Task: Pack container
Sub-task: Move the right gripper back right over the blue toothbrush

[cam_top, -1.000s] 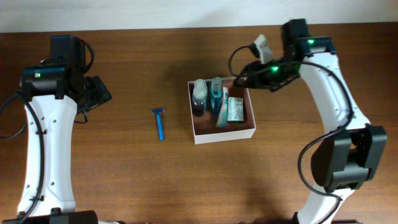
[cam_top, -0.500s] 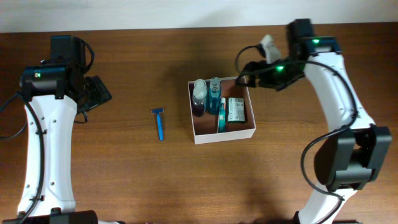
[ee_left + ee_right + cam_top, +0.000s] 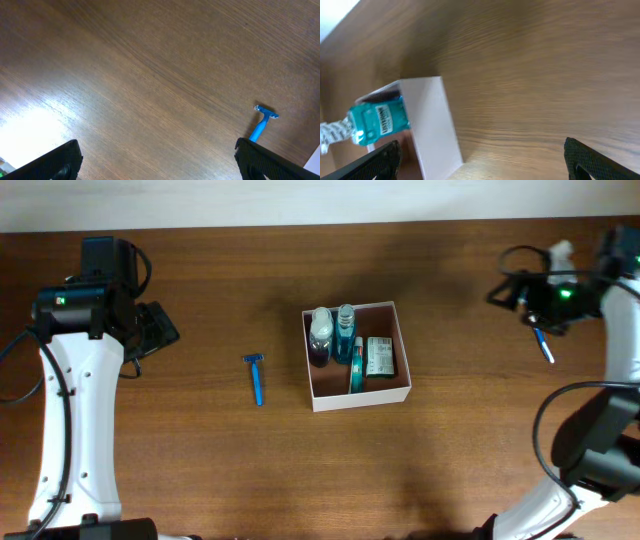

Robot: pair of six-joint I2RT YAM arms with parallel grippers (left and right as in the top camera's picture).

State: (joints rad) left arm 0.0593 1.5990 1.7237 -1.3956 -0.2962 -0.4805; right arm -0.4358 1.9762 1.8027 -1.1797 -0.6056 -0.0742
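Status: packing is partly complete.

The container [image 3: 362, 398], a shallow square box with white walls, sits on the counter [image 3: 200, 470] near its centre, roughly midway between the two arms. Neither arm is touching it. Inside it I count a dark bottle [image 3: 319, 340] and a blue mouthwash bottle [image 3: 345, 335] side by side along the far wall. A green-and-white packet [image 3: 378, 357] lies flat to their right, and a slim tube [image 3: 356, 376] lies beside it. These items appear settled, with none hanging over the rim.

Outstanding: a blue razor [image 3: 256, 378] lies on the bare counter to the left of the box, apart from it. A thin blue item [image 3: 543, 344] shows near the right arm. It is too small to identify, and I cannot tell whether it belongs to the load.

The left claw [image 3: 155, 147] is spread wide and holds nothing, hovering over the counter with the razor's head visible beyond it. The right claw [image 3: 481, 145] is likewise spread and empty, well off to the right of the box.

Judgement: most goods are in, and at least the razor has yet to be packed. The left arm is the nearer one for that pickup.
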